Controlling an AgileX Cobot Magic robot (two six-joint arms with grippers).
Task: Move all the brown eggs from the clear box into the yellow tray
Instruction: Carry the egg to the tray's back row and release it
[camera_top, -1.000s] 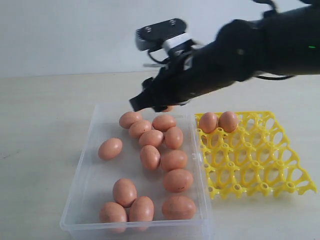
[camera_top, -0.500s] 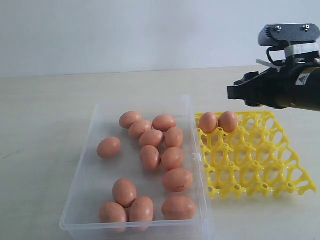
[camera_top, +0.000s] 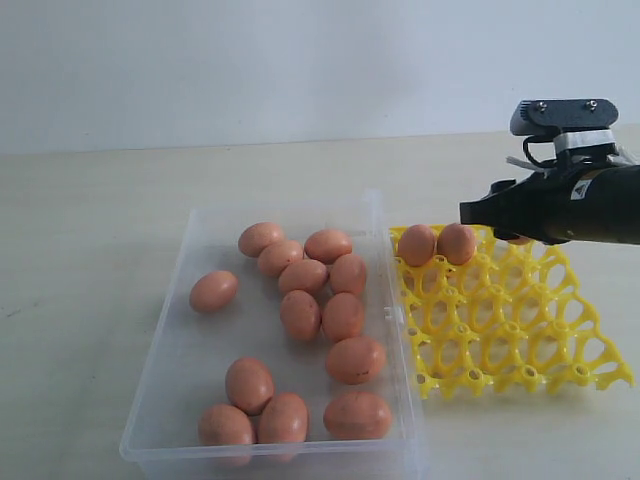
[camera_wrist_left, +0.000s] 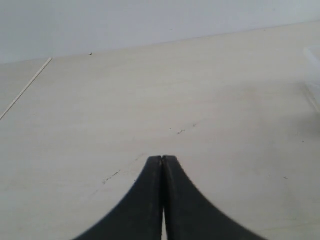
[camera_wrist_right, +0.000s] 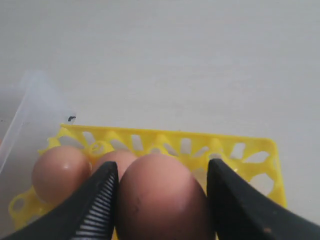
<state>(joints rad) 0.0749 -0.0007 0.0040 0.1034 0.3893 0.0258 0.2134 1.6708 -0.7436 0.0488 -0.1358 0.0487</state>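
Exterior view: bright, even, diffuse light with no hard shadows. A faint soft shadow lies under the lower edge of the yellow tray (camera_top: 520, 385). There is a pale sheen on the rim of the clear box (camera_top: 270, 452) at lower left of the frame. Detail is slightly soft overall.

Left wrist view: the table (camera_wrist_left: 150, 100) is pale, nearly washed out. The left gripper (camera_wrist_left: 162, 159) in the foreground is dark, with little surface detail.

Right wrist view: the brown egg (camera_wrist_right: 162, 200) close to the lens is soft-edged. The clear box wall is only a hazy blur.
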